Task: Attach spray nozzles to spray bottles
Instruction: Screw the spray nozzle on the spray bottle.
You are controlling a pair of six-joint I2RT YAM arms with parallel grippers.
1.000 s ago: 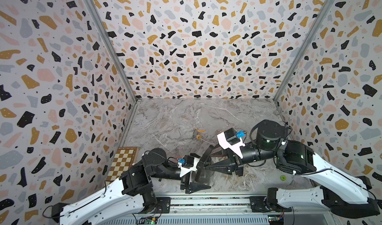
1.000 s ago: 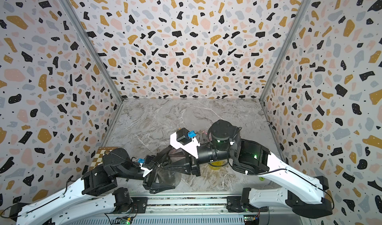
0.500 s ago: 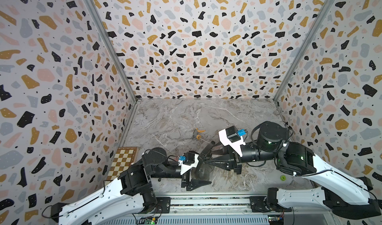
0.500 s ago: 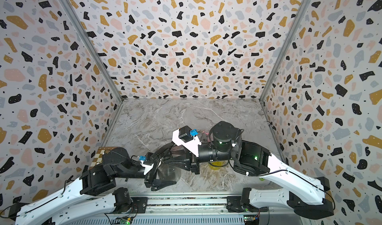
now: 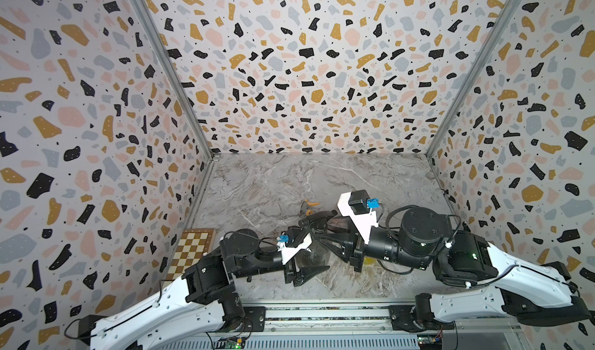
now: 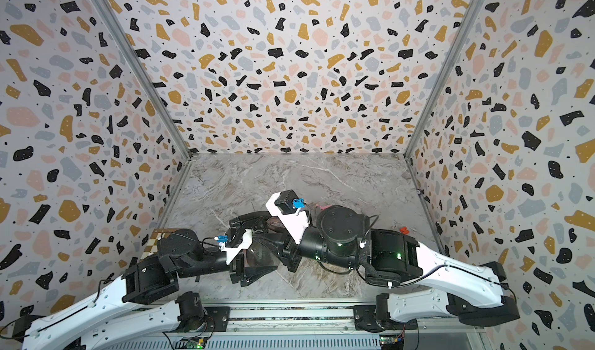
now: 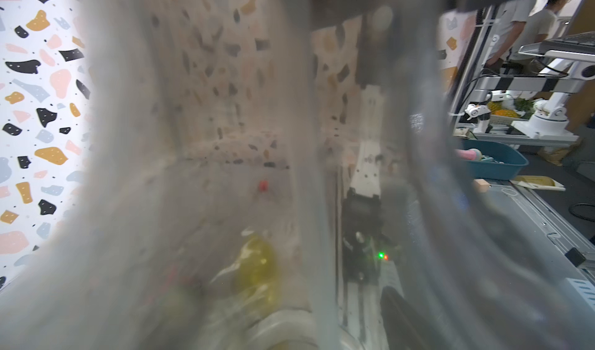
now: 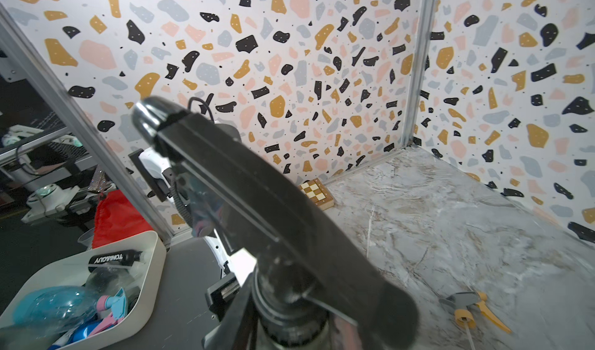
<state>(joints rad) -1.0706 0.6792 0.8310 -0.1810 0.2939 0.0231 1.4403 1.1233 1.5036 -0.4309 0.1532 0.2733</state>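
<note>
Smoky grey bottle, near six o'clock on the marble table, sits clamped between the widely spread fingers of the left gripper, while the right gripper pinches the black nozzle at its neck.

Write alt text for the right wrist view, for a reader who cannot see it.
A black spray nozzle fills the frame, close and blurred. Beyond it, a grey-and-orange nozzle lies on the marble table, a chessboard in the corner.
</note>
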